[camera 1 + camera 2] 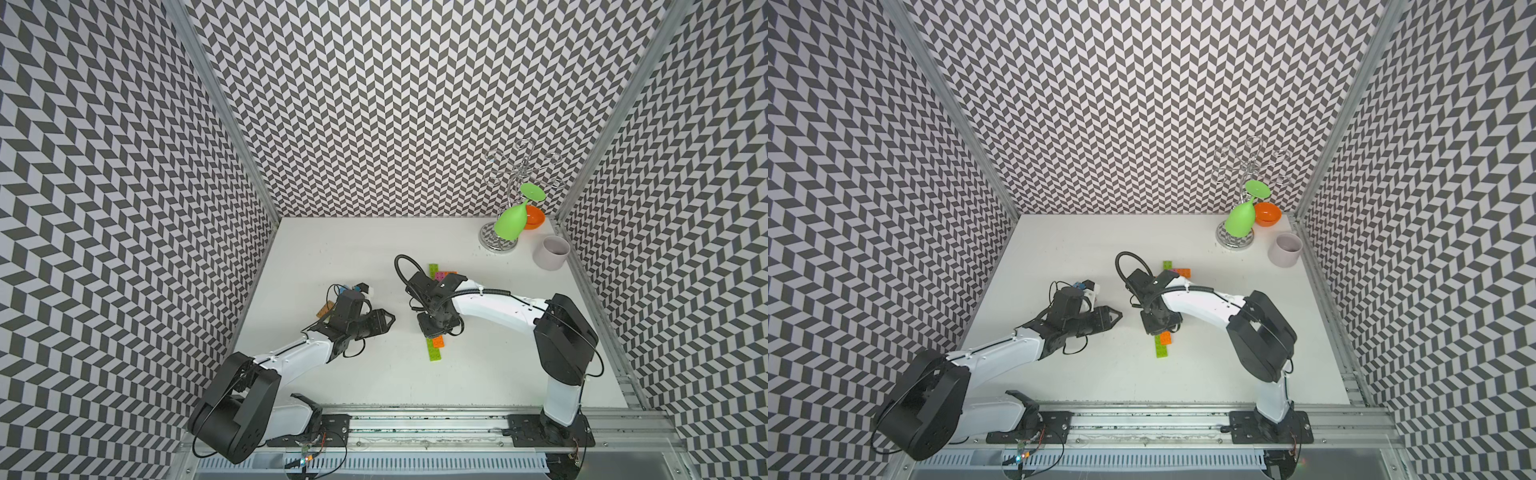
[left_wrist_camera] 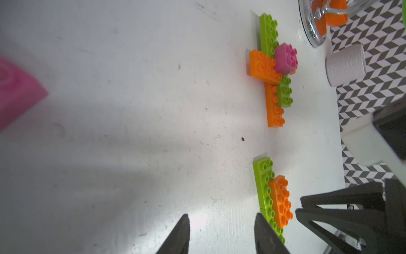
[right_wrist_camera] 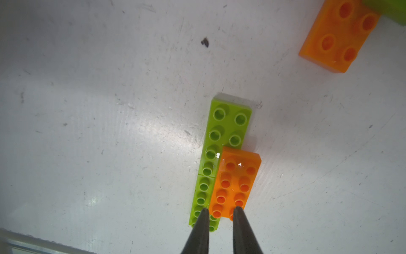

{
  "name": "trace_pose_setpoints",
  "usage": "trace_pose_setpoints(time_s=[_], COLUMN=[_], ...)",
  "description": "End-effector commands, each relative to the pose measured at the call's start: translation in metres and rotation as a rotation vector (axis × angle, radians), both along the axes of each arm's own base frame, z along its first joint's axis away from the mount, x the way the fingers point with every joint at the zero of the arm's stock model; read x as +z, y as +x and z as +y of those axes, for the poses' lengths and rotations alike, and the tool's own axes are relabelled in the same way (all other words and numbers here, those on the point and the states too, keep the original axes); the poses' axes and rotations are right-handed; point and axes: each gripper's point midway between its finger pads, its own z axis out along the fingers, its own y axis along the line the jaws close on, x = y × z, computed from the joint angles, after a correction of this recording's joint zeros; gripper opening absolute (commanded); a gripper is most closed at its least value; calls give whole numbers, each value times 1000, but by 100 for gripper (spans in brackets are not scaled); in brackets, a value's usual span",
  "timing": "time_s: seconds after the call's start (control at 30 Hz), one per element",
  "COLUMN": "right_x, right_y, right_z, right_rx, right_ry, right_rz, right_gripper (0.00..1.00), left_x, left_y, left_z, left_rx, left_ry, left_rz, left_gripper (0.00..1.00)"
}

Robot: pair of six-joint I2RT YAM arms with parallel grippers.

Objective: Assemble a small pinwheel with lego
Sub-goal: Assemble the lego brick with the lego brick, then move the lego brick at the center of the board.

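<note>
Your right gripper (image 3: 221, 210), jaws slightly apart, hangs over an orange oblong studded plastic brick (image 3: 236, 182); grip unclear. Your left gripper (image 2: 222, 216) is ajar, empty. The brick looks light, rigid, slick: pinch its long sides.

The bench (image 3: 87, 110) is white, smooth and semi-gloss, with fine scratches. The lime green brick (image 3: 228, 123) and orange brick (image 3: 235, 182) are glossy moulded plastic. At the far right corner, the rack (image 1: 498, 247) is polished metal and the cup (image 1: 550, 253) is matt.

Short brick (image 1: 437, 342): atop long strip (image 1: 434, 357), middle of table (image 1: 353, 249).
Brick cross (image 1: 434, 269): 12 o'clock from long strip, apart.
Cup (image 1: 552, 252): 2 o'clock from long strip.
Rack (image 1: 490, 240): 9 o'clock from cup.
</note>
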Motion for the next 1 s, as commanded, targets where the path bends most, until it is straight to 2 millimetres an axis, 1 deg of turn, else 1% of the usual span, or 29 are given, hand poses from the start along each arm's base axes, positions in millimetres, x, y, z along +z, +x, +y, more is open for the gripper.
trace_pose_setpoints(time_s=[0.0,0.13,0.17,0.23,0.3,0.43,0.5,0.57,0.63,0.73,0.83,0.87,0.97], right_x=[20,55,64,77,84,85,85,84,82,82,82,81,81], right_y=[7,19,21,25,28,30,30,28,27,25,25,25,24], right_z=[7,19,19,18,11,-3,-8,-12,-15,-19,-22,-23,-26], right_rx=[-8,5,6,8,3,-8,-8,-4,2,13,20,21,19], right_ry=[64,187,211,241,254,258,264,278,283,285,287,288,288], right_rz=[-59,-153,-179,-219,-243,-257,-261,-259,-255,-255,-258,-258,-259], right_gripper=[21,24,24,26,26,27,27,27,27,28,27,27,27], left_x=[2,1,1,1,1,1,0,-1,-3,-5,-12,-15,-26], left_y=[8,24,28,35,42,59,69,82,96,119,139,144,153], left_z=[27,80,93,112,128,151,158,163,162,158,158,157,155], left_rx=[91,285,334,394,445,521,538,539,521,480,455,448,421], left_ry=[58,159,189,253,313,377,392,404,415,435,467,478,511], left_rz=[-2,44,57,68,89,104,105,107,108,106,117,125,160], left_gripper=[49,50,51,54,56,63,69,79,80,77,69,66,60])
